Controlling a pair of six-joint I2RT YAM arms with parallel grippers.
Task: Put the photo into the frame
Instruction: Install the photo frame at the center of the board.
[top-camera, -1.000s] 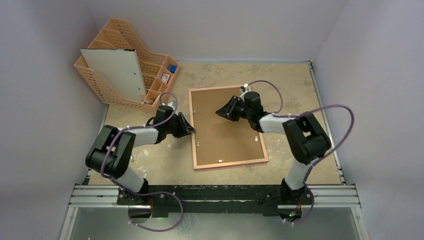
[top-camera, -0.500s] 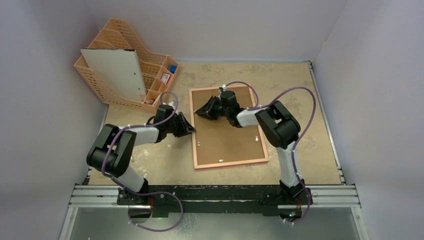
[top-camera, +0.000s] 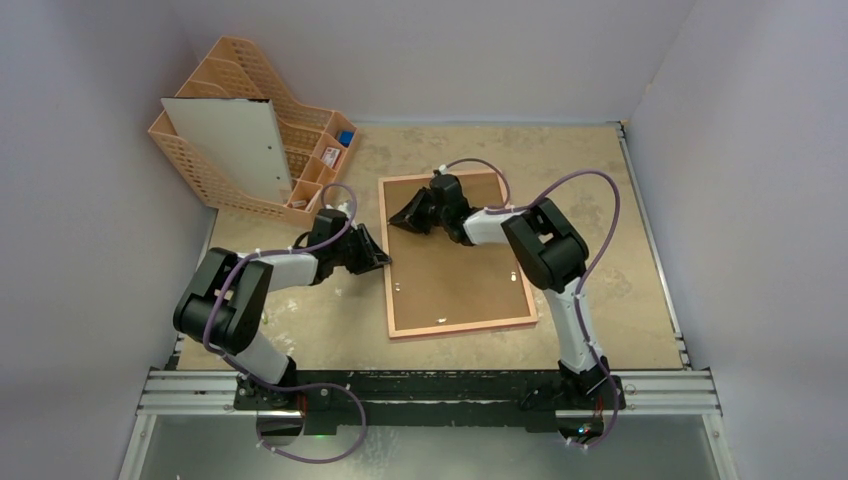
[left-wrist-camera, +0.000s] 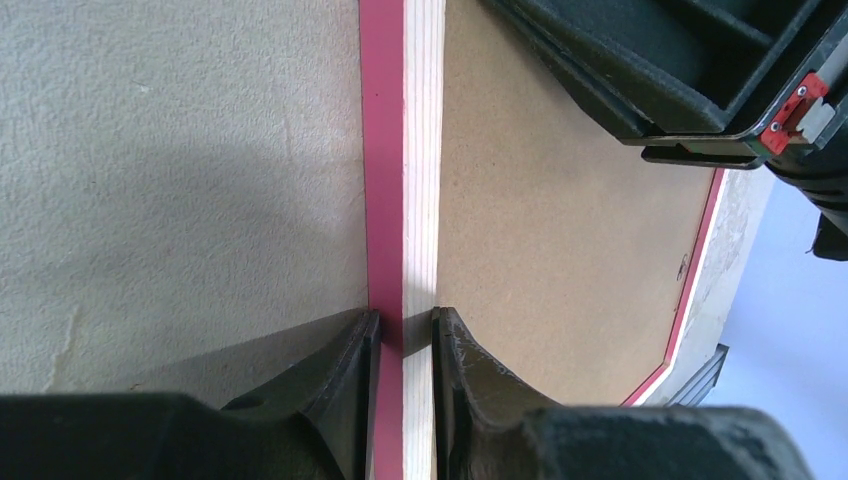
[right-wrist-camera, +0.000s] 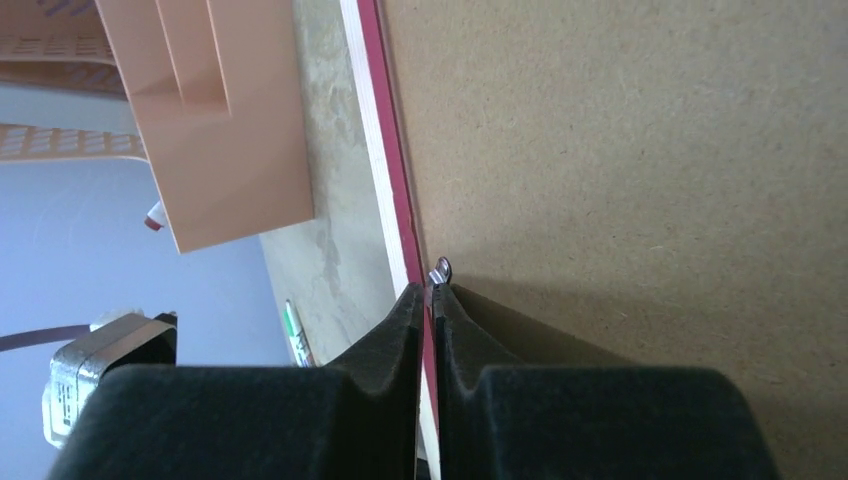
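The frame (top-camera: 460, 327) lies face down, pale wood reverse up, pink-red border round the brown backing board (top-camera: 460, 270). My left gripper (top-camera: 381, 262) is shut on the frame's left rail (left-wrist-camera: 403, 150), one finger on each side of it (left-wrist-camera: 403, 320). My right gripper (top-camera: 395, 222) is low over the board's upper left part, jaws shut (right-wrist-camera: 430, 290). A small metal tab (right-wrist-camera: 441, 268) stands at its fingertips, beside the red rail (right-wrist-camera: 385, 150). The photo is not in view.
The orange desk organiser (top-camera: 300, 160) stands at the back left with a white sheet (top-camera: 240, 145) leaning in it; its corner shows in the right wrist view (right-wrist-camera: 220, 110). A green-and-white pen (right-wrist-camera: 297, 335) lies on the table left of the frame.
My right gripper has moved left across the backing board, from its upper middle to the left rail. The left gripper and the frame have not moved.
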